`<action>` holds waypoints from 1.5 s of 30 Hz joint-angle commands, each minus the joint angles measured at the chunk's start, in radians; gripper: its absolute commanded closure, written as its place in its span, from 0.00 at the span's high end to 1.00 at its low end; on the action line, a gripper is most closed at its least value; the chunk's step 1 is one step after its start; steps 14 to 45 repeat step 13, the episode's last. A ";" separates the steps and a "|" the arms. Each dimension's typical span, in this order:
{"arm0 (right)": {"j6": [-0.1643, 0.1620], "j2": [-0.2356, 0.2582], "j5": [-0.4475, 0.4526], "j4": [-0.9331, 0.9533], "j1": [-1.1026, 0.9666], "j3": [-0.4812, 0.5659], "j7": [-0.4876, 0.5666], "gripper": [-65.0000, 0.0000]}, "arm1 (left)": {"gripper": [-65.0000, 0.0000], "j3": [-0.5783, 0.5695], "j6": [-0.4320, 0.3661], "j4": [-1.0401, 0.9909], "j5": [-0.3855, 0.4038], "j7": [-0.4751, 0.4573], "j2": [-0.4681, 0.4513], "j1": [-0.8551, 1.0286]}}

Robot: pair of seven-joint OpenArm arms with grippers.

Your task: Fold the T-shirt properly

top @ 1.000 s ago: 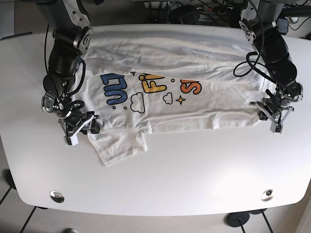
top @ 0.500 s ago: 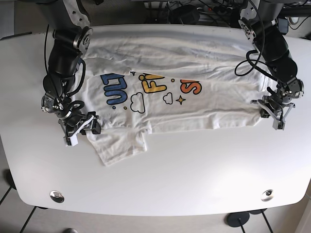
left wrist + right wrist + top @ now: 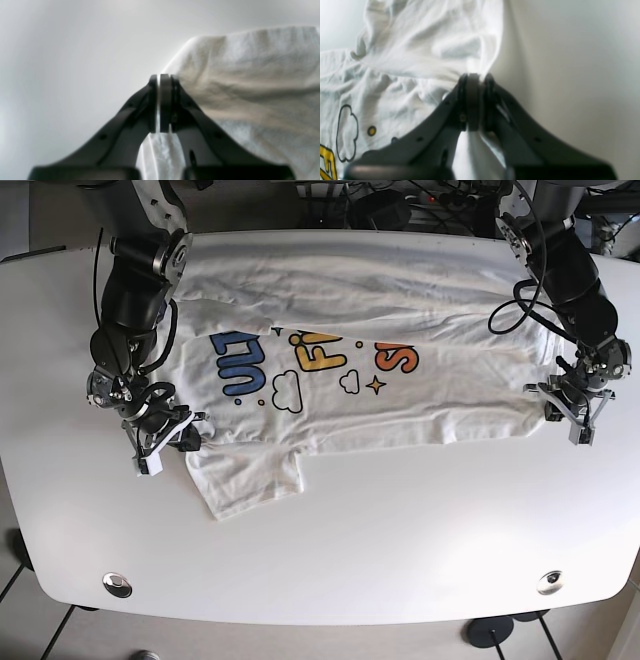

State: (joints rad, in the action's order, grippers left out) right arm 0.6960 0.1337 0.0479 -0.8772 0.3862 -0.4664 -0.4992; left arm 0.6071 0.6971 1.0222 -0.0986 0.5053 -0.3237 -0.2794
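White cotton T-shirt with coloured lettering and cloud print (image 3: 340,350): one, spread across the far half of the one white rounded table (image 3: 400,540). Two black grippers, both clamped on cloth: right gripper (image 3: 165,438) on the edge near the sleeve, left gripper (image 3: 572,412) pinching the hem corner. Bare tabletop all along the near side, also beyond each gripper toward the table's ends.
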 commanded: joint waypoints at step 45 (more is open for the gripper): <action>0.002 0.014 -0.007 -0.124 0.011 0.003 -0.097 0.01 | 0.35 0.012 0.001 -0.039 0.029 -0.028 -0.003 -0.066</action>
